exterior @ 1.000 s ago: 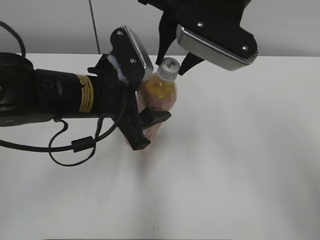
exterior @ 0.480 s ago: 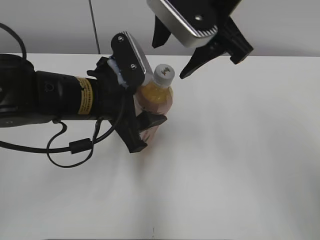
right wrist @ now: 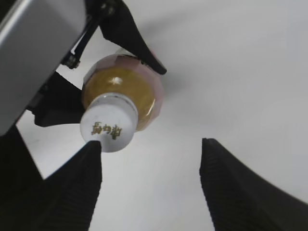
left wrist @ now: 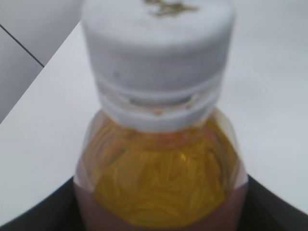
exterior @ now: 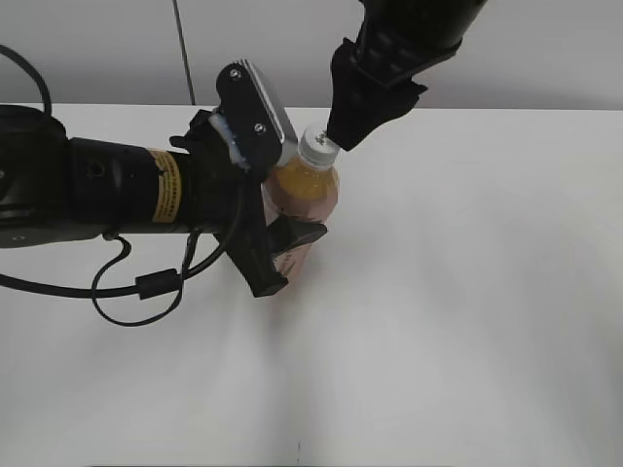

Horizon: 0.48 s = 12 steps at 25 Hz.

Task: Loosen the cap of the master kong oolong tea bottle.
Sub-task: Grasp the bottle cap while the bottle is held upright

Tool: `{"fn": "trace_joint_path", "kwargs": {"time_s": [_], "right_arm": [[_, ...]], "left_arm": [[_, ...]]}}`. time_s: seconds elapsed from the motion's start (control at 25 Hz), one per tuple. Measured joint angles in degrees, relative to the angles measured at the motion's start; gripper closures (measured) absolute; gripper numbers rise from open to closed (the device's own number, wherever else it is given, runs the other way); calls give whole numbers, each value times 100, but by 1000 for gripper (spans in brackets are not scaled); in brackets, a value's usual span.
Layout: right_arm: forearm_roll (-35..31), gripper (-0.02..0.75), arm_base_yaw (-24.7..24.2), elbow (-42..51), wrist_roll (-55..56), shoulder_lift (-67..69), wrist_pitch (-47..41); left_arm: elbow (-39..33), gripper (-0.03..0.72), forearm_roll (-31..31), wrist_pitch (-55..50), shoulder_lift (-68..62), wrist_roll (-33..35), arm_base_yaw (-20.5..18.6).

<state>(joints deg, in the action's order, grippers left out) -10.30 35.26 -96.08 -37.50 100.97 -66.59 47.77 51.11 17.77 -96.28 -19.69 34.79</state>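
Observation:
The master kong oolong tea bottle point(exterior: 304, 190) of amber tea is held tilted above the white table. My left gripper point(exterior: 287, 255) is shut on its body below the shoulder; in the left wrist view the bottle point(left wrist: 161, 183) fills the frame between the dark jaws. The white cap point(exterior: 314, 148) with a small dark mark sits on top point(left wrist: 156, 53). My right gripper point(exterior: 343, 131) hangs just above and right of the cap, open. In the right wrist view the cap point(right wrist: 107, 130) sits by the left finger, not between the jaws point(right wrist: 151, 144). The bottle's label is hidden.
The white table point(exterior: 467, 292) stretches to the right and front of the bottle. The left arm's black cable point(exterior: 146, 287) loops above the table at the left. A grey wall stands behind.
My right gripper has turned and shifted slightly to just beside the cap. The left gripper and bottle have stayed almost still.

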Motion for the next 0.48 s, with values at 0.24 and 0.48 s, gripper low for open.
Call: {"fn": "trace_joint_path", "kwargs": {"time_s": [0.24, 0.48], "right_arm": [[0, 257, 0, 0, 3668, 0, -288], [-24, 257, 0, -36, 5492, -6, -344]], "left_arm": [[0, 242, 17, 251, 0, 0, 0], [0, 242, 17, 382, -4, 0, 0]]}}
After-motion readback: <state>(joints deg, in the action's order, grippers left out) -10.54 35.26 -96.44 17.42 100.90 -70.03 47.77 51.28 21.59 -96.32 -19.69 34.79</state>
